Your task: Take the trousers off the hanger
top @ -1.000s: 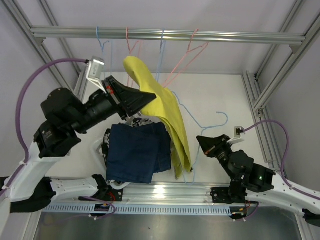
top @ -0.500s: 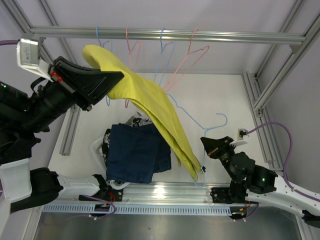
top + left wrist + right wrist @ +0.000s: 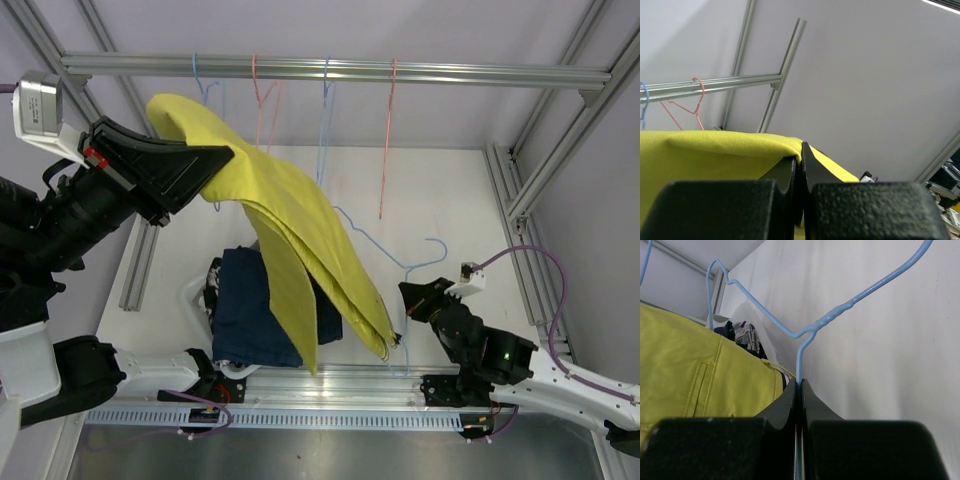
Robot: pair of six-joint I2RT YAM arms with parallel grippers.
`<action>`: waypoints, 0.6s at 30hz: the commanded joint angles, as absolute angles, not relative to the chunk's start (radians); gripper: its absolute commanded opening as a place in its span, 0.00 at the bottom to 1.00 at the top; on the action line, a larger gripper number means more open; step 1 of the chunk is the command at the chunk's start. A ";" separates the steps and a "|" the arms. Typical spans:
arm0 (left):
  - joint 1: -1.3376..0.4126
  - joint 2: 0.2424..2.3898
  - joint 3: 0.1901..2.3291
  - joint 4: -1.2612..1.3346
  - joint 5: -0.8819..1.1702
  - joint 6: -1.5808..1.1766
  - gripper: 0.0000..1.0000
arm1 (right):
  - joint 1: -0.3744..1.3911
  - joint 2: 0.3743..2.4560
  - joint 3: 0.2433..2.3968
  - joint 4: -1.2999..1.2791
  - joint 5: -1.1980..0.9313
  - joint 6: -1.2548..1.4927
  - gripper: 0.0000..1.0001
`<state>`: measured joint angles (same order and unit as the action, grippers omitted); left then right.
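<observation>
1. The left gripper is raised high at the left, just under the rail. Its jaws are pressed together on a fold of the yellow trousers. In the wrist view the cloth is pinched between the two fingers with no gap showing.
2. From that grip the yellow trousers hang in a long slant, down and to the right toward the near edge. One leg falls loose in front of the navy trousers.
3. The low end of the yellow trousers lies just beside the right gripper.
4. The right gripper is clamped tight on the wire of the blue hanger, with the jaws meeting around it. The hanger's hook curls out to the right above the table.
5. The hanger's wire runs up and left behind the yellow cloth. Whether the trousers are threaded over it there cannot be told.
6. The navy trousers lie folded on a pile on the table, with patterned cloth showing at the pile's edge.
7. Four bare wire hangers, blue and pink, hang from the rail.
</observation>
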<state>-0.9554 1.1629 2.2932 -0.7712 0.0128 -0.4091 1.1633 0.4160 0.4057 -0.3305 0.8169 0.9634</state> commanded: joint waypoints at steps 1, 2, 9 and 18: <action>-0.946 1.111 2.346 -0.621 -0.047 -0.359 0.01 | 1.146 0.411 0.408 -0.360 0.911 0.994 0.00; -0.946 1.103 2.335 -0.621 -0.063 -0.350 0.00 | 1.146 0.410 0.413 -0.373 0.919 0.997 0.00; -0.946 0.939 2.160 -0.578 -0.193 -0.244 0.00 | 1.143 0.336 0.452 -0.497 0.966 0.994 0.00; -0.946 0.747 1.938 -0.532 -0.359 -0.077 0.00 | 1.143 0.256 0.506 -0.614 0.988 0.996 0.00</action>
